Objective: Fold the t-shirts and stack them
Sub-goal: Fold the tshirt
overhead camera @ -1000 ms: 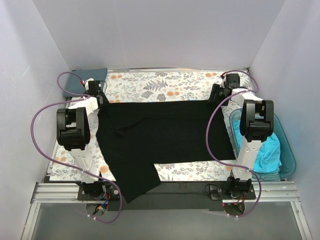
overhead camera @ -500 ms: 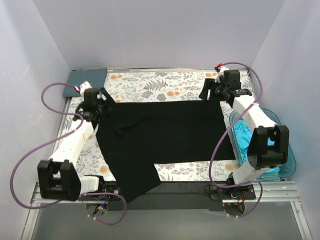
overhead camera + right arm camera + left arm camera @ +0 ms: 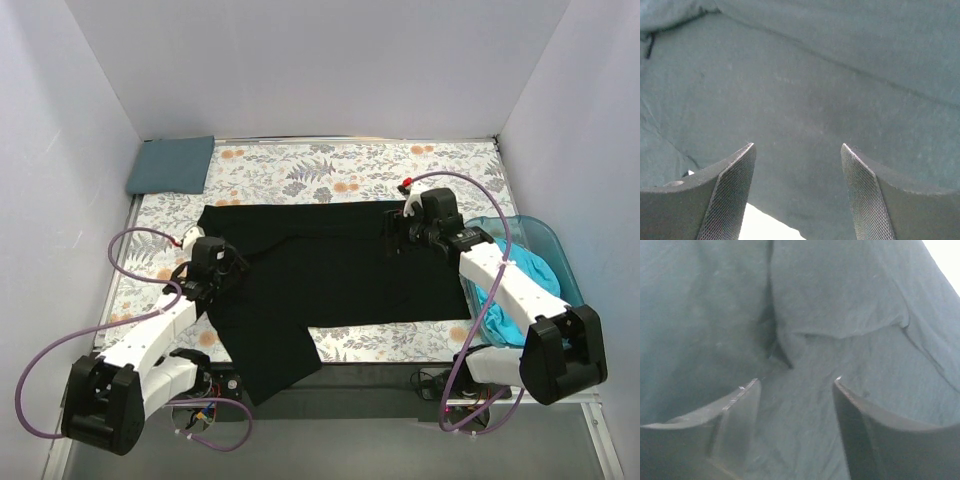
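The black t-shirt (image 3: 320, 265) lies spread flat across the table, one sleeve hanging over the near edge. My left gripper (image 3: 224, 272) is open just above its left side; its wrist view shows the creased black cloth (image 3: 840, 305) between the fingers (image 3: 742, 410). My right gripper (image 3: 395, 232) is open low over the shirt's right part, with black cloth (image 3: 805, 75) filling its wrist view. The slate blue-grey t-shirt (image 3: 172, 165) lies folded at the back left corner. The turquoise t-shirt (image 3: 522, 290) is bunched in the tub.
The translucent teal tub (image 3: 578, 300) stands at the table's right edge beside the right arm. The floral table cloth (image 3: 320, 170) shows behind the black shirt and along the near edge. Purple cables loop near both arm bases. Walls close in on three sides.
Both arms have swung from the shirt's far corners towards the near side. The left gripper now sits over the shirt's left side, the right over its right part. The shirt has not moved.
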`<control>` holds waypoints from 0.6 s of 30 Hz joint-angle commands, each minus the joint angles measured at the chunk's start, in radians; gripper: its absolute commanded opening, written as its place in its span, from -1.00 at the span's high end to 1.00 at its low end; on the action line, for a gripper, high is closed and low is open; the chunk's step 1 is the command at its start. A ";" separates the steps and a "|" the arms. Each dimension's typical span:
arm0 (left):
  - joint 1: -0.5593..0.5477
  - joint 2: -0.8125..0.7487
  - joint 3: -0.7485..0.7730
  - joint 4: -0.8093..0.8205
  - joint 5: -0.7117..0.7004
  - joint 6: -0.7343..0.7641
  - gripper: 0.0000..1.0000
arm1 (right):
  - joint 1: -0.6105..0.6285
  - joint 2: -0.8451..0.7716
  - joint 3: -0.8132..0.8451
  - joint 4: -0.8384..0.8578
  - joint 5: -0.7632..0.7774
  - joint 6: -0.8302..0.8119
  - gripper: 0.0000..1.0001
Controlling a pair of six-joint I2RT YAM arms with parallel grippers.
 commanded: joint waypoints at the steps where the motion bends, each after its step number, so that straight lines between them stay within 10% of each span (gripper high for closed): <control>1: -0.028 0.058 -0.005 0.136 -0.052 -0.034 -0.07 | 0.001 -0.055 -0.055 0.050 -0.016 0.020 -0.26; 18: -0.066 0.227 0.016 0.215 -0.107 -0.020 0.28 | 0.002 -0.082 -0.125 0.086 -0.047 0.026 -0.24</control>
